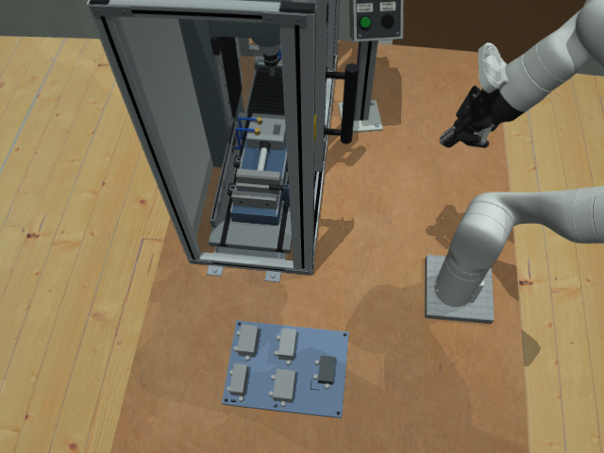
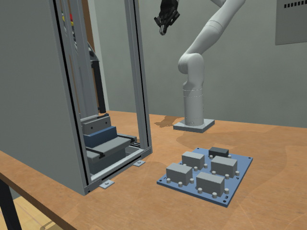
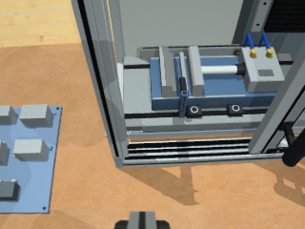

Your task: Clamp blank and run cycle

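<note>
i'm taking the guard as my landmark, the biggest thing on the bench. my arm is mounted off its door side, which is open beside the vise. the blue plate lies in front of the guard, and the vise sits inside it. all four grey blanks are on that plate in front of the guard; i can't tell by eye which matches the width of the dark setting master, upright alongside them. my fingers are pressed together on nothing, high above the bench off the guard's door side, well apart from the blanks, which lie lower.
</note>
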Controlling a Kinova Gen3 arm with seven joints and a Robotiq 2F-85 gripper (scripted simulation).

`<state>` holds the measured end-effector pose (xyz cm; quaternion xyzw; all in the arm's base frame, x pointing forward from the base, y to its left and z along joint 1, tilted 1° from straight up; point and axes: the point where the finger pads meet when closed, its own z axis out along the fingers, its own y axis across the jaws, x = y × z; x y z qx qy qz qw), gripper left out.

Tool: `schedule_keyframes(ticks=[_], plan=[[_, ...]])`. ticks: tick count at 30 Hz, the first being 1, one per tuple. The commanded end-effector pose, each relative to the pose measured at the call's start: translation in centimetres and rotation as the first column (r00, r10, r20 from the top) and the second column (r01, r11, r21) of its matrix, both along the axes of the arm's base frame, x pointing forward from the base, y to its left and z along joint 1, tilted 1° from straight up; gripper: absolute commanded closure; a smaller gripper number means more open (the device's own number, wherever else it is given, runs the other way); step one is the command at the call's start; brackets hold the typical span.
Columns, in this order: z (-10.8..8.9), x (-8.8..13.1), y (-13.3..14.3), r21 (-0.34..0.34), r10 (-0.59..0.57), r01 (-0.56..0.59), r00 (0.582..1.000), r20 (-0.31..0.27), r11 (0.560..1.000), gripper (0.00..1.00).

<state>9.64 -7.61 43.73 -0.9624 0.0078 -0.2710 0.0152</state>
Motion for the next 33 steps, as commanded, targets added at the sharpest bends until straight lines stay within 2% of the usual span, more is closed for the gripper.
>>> schedule_keyframes(ticks=[1,6,18,23,33], plan=[[0.1,0.0,0.0,0.0,0.001,-0.001,1.0,0.001,1.0,0.9],[1.9,-3.3,-4.7,-0.009,0.039,-0.038,0.998,0.049,0.999,0.9],[1.9,-3.3,-4.7,-0.009,0.039,-0.038,0.998,0.049,0.999,0.9],[3.8,-6.5,-9.4,-0.009,0.039,-0.038,0.998,0.049,0.999,0.9],[3.8,-6.5,-9.4,-0.009,0.039,-0.038,0.998,0.049,0.999,0.9]])
